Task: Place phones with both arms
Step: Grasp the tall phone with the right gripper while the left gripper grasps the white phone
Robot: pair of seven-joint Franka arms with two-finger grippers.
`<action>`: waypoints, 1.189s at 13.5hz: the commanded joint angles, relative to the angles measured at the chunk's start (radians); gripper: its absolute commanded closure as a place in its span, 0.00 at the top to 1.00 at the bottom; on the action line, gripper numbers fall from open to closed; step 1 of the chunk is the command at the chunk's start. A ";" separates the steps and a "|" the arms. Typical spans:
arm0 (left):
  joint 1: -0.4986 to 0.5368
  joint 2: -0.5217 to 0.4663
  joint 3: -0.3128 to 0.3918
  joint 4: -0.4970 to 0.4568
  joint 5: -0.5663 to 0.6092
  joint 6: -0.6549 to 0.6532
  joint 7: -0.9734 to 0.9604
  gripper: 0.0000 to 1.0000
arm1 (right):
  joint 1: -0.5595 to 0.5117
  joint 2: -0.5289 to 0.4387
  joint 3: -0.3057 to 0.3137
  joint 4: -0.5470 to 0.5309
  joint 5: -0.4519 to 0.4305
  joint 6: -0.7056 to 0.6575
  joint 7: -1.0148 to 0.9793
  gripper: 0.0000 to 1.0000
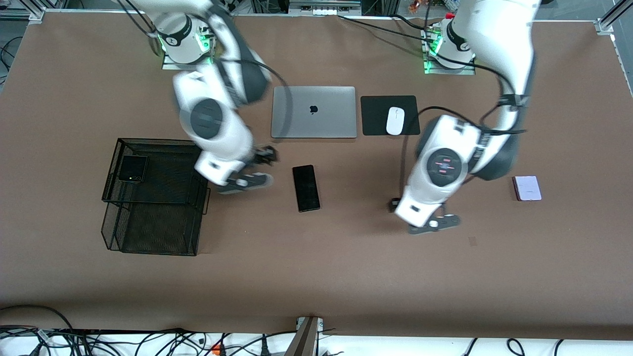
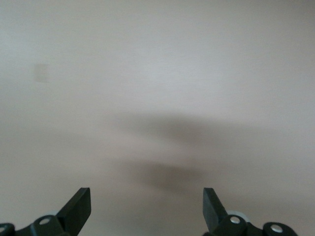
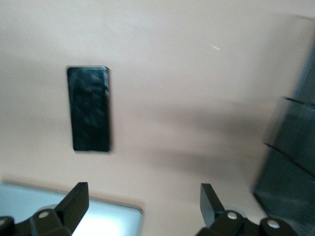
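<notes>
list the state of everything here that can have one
small black phone: in mesh tray
long black phone: flat on table
pink-white phone: flat on table
laptop: lid shut
left gripper: open, empty
right gripper: open, empty

White arms (image 1: pixel 217 123), dark grey joints, black cables
</notes>
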 commanded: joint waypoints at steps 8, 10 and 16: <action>0.343 -0.187 -0.015 -0.260 0.103 0.044 0.507 1.00 | 0.132 0.300 -0.017 0.101 0.025 0.318 0.156 1.00; 0.391 -0.194 -0.015 -0.286 0.103 0.087 0.553 1.00 | 0.139 0.304 -0.017 0.098 0.026 0.318 0.156 1.00; 0.529 -0.177 -0.019 -0.403 0.102 0.298 0.684 1.00 | 0.153 0.325 -0.017 0.072 0.026 0.354 0.156 1.00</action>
